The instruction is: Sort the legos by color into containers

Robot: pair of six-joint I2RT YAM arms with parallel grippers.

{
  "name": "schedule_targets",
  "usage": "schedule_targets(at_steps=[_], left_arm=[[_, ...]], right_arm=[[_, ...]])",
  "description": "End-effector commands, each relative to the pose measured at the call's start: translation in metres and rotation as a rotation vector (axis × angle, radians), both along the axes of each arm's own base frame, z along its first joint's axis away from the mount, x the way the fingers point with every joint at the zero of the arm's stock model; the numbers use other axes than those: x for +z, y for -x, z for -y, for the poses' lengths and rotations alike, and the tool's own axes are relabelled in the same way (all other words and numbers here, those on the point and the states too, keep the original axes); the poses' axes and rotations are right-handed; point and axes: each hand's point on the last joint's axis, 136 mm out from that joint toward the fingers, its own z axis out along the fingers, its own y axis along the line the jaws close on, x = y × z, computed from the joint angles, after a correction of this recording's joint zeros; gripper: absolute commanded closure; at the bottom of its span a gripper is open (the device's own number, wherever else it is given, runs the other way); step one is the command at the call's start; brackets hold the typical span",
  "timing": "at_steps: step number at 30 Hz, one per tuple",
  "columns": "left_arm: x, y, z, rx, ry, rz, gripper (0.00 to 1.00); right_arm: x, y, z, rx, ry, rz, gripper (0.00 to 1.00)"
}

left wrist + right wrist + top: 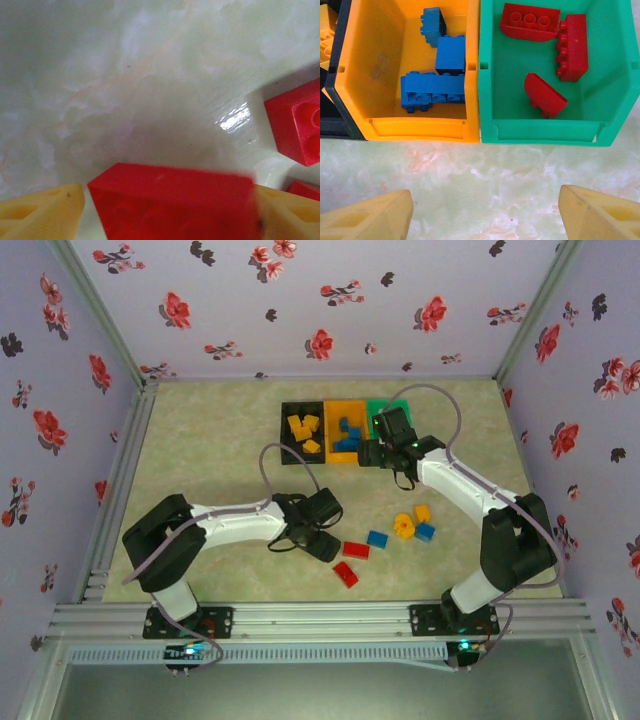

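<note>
One red brick (175, 207), long axis across the jaws, is clamped in the left tool (170, 190); right tool (485, 192) gapes empty.

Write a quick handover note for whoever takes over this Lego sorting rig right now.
Left gripper: shut on a red brick above the table.
Right gripper: open, empty, in front of the orange bin and green bin.
Done so far: yellow bricks in the black bin, blue bricks in orange, red bricks in green.
Left: two loose reds, two loose blues, two loose yellows, plus the held one for green.
</note>
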Motion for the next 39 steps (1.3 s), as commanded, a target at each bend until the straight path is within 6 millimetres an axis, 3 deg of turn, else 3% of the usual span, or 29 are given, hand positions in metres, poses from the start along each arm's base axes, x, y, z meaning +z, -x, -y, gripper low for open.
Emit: schedule_targets(at_steps=[1, 8, 16, 27, 32, 36, 39], left_arm=[[0.002, -0.003, 0.002, -0.005, -0.027, 0.021, 0.21], [-0.002, -0.006, 0.001, 0.001, -0.041, 0.029, 0.36], [-0.004, -0.012, 0.003, 0.007, -0.067, 0.047, 0.22], [-0.005, -0.019, 0.012, -0.01, -0.068, 0.062, 0.22], [-0.009, -0.021, 0.014, -0.015, -0.083, 0.057, 0.27], [-0.008, -0.02, 0.013, -0.02, -0.087, 0.057, 0.41], [0.0, -0.025, 0.014, -0.025, -0.088, 0.076, 0.44]], right_arm=[[0.007, 0.002, 0.004, -0.026, 0.001, 0.023, 0.23], [0.01, 0.003, 0.007, -0.029, 0.005, 0.034, 0.23], [0.011, 0.006, 0.009, -0.031, 0.012, 0.032, 0.22], [0.012, 0.008, 0.011, -0.032, 0.018, 0.036, 0.23], [0.013, 0.01, 0.014, -0.037, 0.023, 0.038, 0.23], [0.017, 0.011, 0.018, -0.046, 0.023, 0.05, 0.22], [0.022, 0.011, 0.029, -0.068, 0.018, 0.056, 0.22]])
